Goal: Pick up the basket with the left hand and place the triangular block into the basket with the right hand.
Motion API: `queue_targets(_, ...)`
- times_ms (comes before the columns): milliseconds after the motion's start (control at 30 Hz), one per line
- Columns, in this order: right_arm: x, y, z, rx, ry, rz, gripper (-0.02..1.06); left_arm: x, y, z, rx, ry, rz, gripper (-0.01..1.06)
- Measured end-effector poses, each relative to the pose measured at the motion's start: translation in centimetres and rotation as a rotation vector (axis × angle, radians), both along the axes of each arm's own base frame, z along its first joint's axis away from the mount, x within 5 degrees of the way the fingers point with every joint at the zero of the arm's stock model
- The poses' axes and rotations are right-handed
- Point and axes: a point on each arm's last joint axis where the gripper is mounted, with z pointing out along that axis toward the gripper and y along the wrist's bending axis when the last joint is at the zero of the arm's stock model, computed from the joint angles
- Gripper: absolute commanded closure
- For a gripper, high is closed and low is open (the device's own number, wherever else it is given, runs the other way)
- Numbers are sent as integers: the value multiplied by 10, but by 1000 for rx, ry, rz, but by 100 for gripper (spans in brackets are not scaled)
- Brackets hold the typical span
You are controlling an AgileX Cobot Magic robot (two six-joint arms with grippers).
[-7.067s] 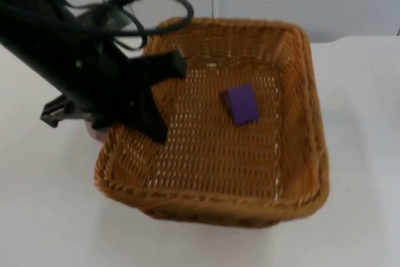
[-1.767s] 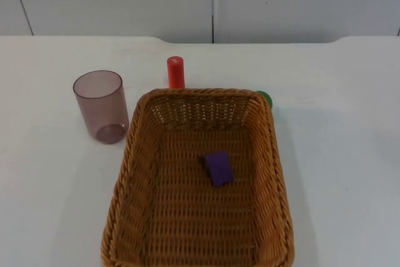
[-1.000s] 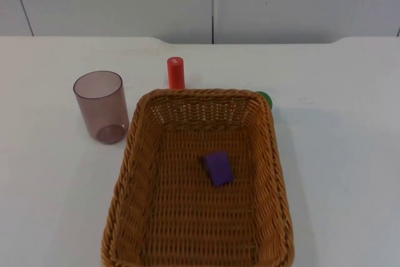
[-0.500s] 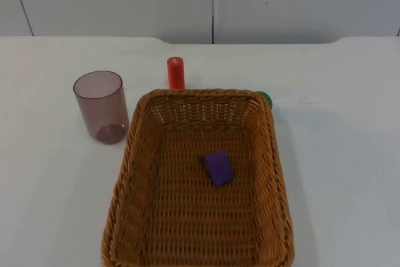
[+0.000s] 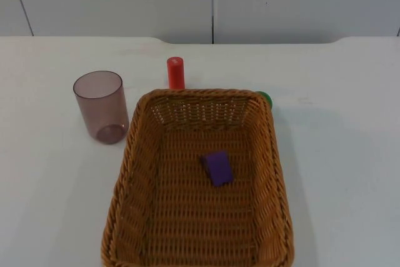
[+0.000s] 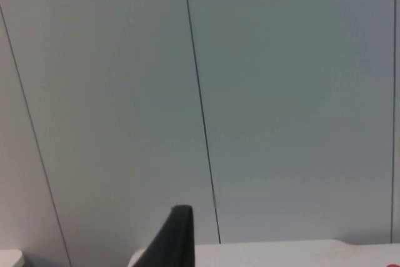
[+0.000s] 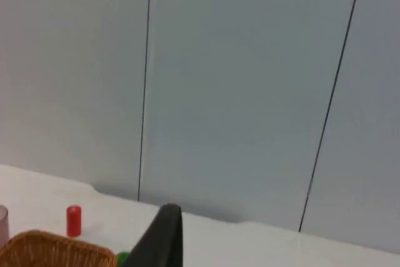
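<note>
A brown wicker basket (image 5: 127, 173) stands on the white table at the near middle. The purple triangular block (image 5: 219, 167) lies on the basket's floor, near its centre. Both arms are drawn back from the table and still move slowly. The left gripper's black fingertip (image 6: 177, 232) points at the grey partition wall with nothing against it. The right gripper's fingertip (image 7: 165, 232) also faces the wall, well above the basket's far rim (image 7: 47, 242). Both grippers are open and hold nothing.
A translucent purple cup (image 5: 101, 106) stands left of the basket. A red cylinder (image 5: 175, 72) stands upright just behind the basket's far rim, also seen from the right wrist as the red cylinder (image 7: 74, 221). A green object (image 5: 265, 99) peeks out at the basket's far right corner.
Seven seconds ago the left arm held the basket raised near the camera. Now the basket rests on the table and the arm is gone. Nothing on the table has moved over the last two seconds.
</note>
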Motion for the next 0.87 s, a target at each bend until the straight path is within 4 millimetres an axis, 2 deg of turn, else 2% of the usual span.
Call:
queue_targets(233, 8, -1, -16, 52, 141, -18, 0, 7, 0, -13, -17, 102, -2, 0)
queue_targets(400, 32, -1, -52, 77, 346, -49, 0, 32, 0, -44, -39, 276, -9, 0)
queue_targets(433, 32, -1, -52, 77, 346, -49, 0, 32, 0, -44, -39, 276, -9, 0)
queue_targets(567, 50, -1, -79, 65, 456, -69, 0, 51, 1, -70, -60, 394, -5, 0)
queue_targets(600, 50, -1, -79, 65, 456, -69, 0, 51, 1, -70, -60, 394, -5, 0)
queue_targets(767, 67, -6, -105, 64, 518, -142, 0, 70, 2, -103, -57, 525, 10, 0)
queue_targets(800, 67, -6, -105, 64, 518, -142, 0, 70, 2, -103, -57, 525, 10, 0)
queue_targets(867, 69, -7, -106, 71, 519, -157, 0, 76, 2, -115, -59, 571, 11, 0)
